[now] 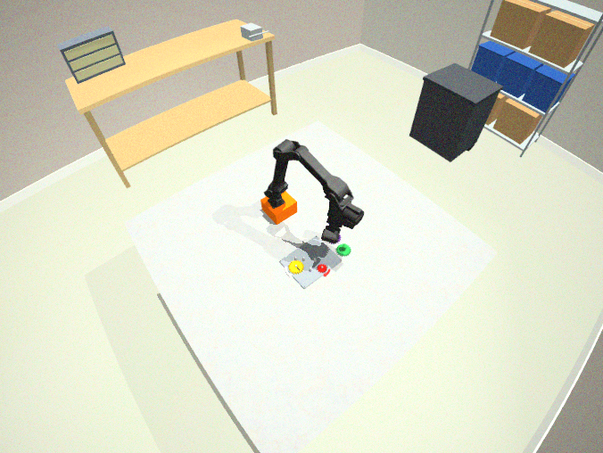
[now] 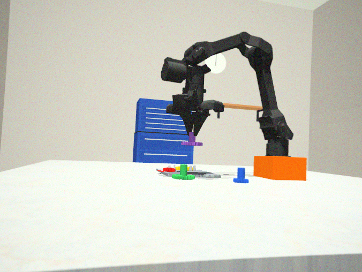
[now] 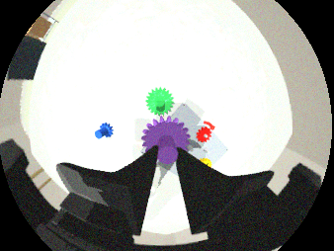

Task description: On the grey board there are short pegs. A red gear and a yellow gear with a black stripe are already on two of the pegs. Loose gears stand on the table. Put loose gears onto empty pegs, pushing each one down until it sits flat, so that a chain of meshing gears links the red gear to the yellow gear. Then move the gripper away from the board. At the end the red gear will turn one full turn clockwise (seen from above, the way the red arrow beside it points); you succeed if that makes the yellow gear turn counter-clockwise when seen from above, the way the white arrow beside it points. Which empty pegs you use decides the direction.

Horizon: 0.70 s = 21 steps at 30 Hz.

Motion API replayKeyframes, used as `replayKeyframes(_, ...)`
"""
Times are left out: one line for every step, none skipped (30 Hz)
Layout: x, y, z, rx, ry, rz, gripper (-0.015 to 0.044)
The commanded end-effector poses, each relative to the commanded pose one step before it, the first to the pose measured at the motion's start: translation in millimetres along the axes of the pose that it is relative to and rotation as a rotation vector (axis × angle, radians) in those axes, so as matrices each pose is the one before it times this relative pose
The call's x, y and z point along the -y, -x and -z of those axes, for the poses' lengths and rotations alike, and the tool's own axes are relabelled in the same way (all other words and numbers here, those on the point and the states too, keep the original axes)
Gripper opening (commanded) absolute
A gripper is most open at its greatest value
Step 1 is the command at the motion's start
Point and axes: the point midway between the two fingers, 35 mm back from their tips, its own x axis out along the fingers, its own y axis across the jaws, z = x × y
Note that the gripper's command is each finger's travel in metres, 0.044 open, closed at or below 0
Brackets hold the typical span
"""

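My gripper (image 2: 193, 134) (image 3: 167, 149) is shut on the hub of the purple gear (image 2: 191, 143) (image 3: 165, 132) and holds it level, well above the table. The grey board (image 1: 304, 281) (image 3: 215, 147) lies below, partly in the arm's shadow. The red gear (image 1: 322, 269) (image 2: 168, 169) (image 3: 202, 134) and the yellow gear (image 1: 293, 267) (image 3: 206, 162) sit on its pegs, with several empty pegs beside them. The green gear (image 1: 343, 250) (image 2: 183, 176) (image 3: 159, 101) stands on the table beside the board. The blue gear (image 2: 240, 180) (image 3: 106, 129) stands farther off; the arm hides it in the top view.
The orange base block (image 1: 279, 210) (image 2: 279, 168) carries the arm on the white table (image 1: 341, 350). The red arrow (image 1: 326, 273) (image 3: 209, 125) lies beside the red gear. A workbench, a dark cabinet and a shelf rack stand beyond the table.
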Motion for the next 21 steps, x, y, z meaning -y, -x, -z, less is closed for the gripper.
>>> replayKeyframes(7.47,-5.06,5.01,-0.00525,0.0049,0.00144,0.0000)
replayKeyframes(2.21,-1.02,1.14,-0.00007,0.0003,0.00015,0.0000)
replayKeyframes(2.20,-1.02,1.16,-0.00008,0.0003,0.00015,0.0000)
replayKeyframes(2.19,-1.02,1.18,-0.00008,0.0003,0.00016,0.0000)
replayKeyframes(2.18,-1.02,1.20,-0.00008,0.0003,0.00016,0.0000)
replayKeyframes(2.17,-1.02,1.22,-0.00008,0.0003,0.00016,0.0000)
replayKeyframes(2.16,-1.02,1.24,-0.00009,0.0003,0.00016,0.0000)
replayKeyframes(2.15,-1.02,1.26,-0.00009,0.0003,0.00016,0.0000)
replayKeyframes(2.13,-1.01,1.28,-0.00009,0.0003,0.00016,0.0000)
replayKeyframes(2.12,-1.01,1.30,-0.00009,0.0003,0.00016,0.0000)
replayKeyframes(2.11,-1.01,1.32,-0.00010,0.0003,0.00016,0.0000)
replayKeyframes(2.10,-1.01,1.34,-0.00010,0.0003,0.00016,0.0000)
replayKeyframes(2.09,-1.01,1.36,-0.00010,0.0003,0.00016,0.0000)
replayKeyframes(2.07,-1.01,1.38,-0.00010,0.0003,0.00016,0.0000)
replayKeyframes(2.06,-1.01,1.40,-0.00011,0.0003,0.00016,0.0000)
replayKeyframes(2.05,-1.01,1.42,-0.00011,0.0003,0.00016,0.0000)
replayKeyframes(2.03,-1.01,1.43,-0.00011,0.0003,0.00016,0.0000)
replayKeyframes(2.02,-1.01,1.45,-0.00011,0.0003,0.00016,0.0000)
replayKeyframes(2.00,-1.01,1.47,-0.00012,0.0003,0.00016,0.0000)
replayKeyframes(1.99,-1.01,1.49,-0.00012,0.0003,0.00016,0.0000)
replayKeyframes(1.98,-1.00,1.51,-0.00012,0.0003,0.00016,0.0000)
